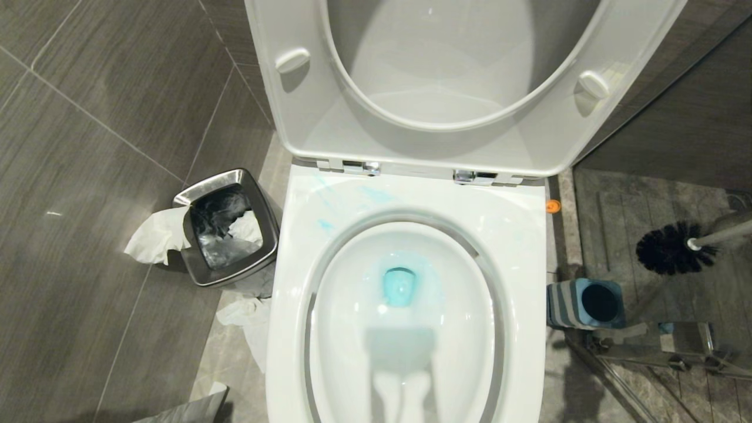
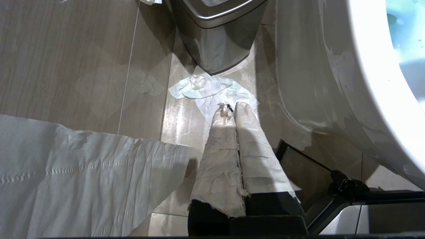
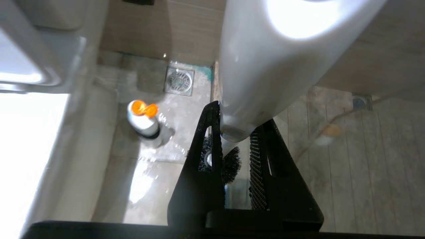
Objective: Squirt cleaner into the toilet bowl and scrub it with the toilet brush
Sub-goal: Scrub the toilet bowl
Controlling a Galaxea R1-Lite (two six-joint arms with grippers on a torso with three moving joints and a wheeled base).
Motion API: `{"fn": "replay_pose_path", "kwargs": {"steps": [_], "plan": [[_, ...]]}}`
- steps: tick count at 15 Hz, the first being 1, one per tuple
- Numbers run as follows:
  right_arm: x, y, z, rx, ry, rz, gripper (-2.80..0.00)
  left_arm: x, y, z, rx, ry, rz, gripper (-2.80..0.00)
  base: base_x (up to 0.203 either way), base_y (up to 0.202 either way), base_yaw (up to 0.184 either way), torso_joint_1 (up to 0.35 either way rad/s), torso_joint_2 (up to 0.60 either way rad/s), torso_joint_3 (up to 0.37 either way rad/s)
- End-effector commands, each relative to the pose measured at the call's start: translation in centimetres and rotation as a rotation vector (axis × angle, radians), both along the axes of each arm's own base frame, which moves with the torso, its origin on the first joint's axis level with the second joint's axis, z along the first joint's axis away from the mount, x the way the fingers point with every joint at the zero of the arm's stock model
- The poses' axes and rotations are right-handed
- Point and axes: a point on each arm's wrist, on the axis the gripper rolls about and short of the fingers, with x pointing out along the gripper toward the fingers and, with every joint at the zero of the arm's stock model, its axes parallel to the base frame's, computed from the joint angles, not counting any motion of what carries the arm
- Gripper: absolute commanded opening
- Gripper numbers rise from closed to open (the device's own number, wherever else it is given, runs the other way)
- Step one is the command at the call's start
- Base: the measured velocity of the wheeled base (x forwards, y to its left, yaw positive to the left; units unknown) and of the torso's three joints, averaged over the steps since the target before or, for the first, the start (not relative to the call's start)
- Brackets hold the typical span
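The left gripper [image 2: 230,109] hangs low over the floor beside the toilet, its paper-wrapped fingers [image 2: 219,159] pressed together on nothing, with a crumpled tissue [image 2: 212,89] on the tiles just ahead of them and a broad sheet of paper [image 2: 76,172] alongside. The right gripper [image 3: 234,149] clamps the white handle of the toilet brush [image 1: 675,247], whose black bristle head hangs in the air to the right of the toilet, above and beyond its blue-grey holder [image 1: 584,302]. The toilet bowl [image 1: 405,317] lies open with the seat and lid raised, blue liquid pooled at its drain. Left of it stands a steel waste bin [image 1: 226,229] with tissue spilling over its rim. A bottle with an orange cap [image 3: 144,121] stands on the floor against the toilet's right side.
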Motion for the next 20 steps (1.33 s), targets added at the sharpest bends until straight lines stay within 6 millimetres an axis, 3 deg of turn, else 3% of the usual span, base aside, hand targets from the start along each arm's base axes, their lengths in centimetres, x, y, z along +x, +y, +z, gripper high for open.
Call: {"fn": "replay_pose_path", "kwargs": {"steps": [1,3,9,11,15,20], "plan": [[-4.3,1.5,1.6,0.043,0.113,0.004,-2.8,0.0,0.0,0.0,0.0,0.0,0.0,-2.8,0.0,0.0,0.0,0.0,0.0,0.0],[-5.5,1.9,2.8,0.051,0.133,0.005,-2.8,0.0,0.0,0.0,0.0,0.0,0.0,-2.8,0.0,0.0,0.0,0.0,0.0,0.0],[-5.5,1.9,2.7,0.077,0.187,0.008,-2.8,0.0,0.0,0.0,0.0,-0.001,0.0,-2.8,0.0,0.0,0.0,0.0,0.0,0.0],[-4.1,1.4,2.0,0.118,0.277,-0.01,-2.8,0.0,0.0,0.0,0.0,0.0,0.0,-2.8,0.0,0.0,0.0,0.0,0.0,0.0],[-3.6,1.2,1.5,0.097,0.175,-0.032,-2.8,0.0,0.0,0.0,0.0,0.0,0.001,-2.8,0.0,0.0,0.0,0.0,0.0,0.0],[-1.7,0.6,3.4,0.095,0.17,-0.01,-2.8,0.0,0.0,0.0,0.0,0.0,0.0,-2.8,0.0,0.0,0.0,0.0,0.0,0.0]]}}
